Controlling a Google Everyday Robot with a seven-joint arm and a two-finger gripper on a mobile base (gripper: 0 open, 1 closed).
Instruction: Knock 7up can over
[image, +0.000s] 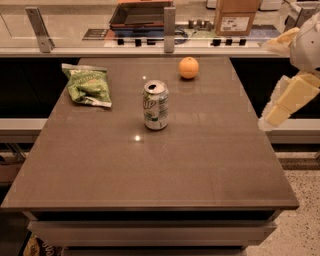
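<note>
The 7up can (156, 105) stands upright near the middle of the grey-brown table (150, 165). It is silver-white with green markings and an opened silver top. My gripper (285, 102) hangs at the far right edge of the view, beyond the table's right side and well apart from the can. It touches nothing.
A crinkled green snack bag (88, 85) lies at the table's back left. An orange (188, 67) sits behind and to the right of the can. A counter with a cardboard box (236, 17) and a tray (140, 15) runs behind the table.
</note>
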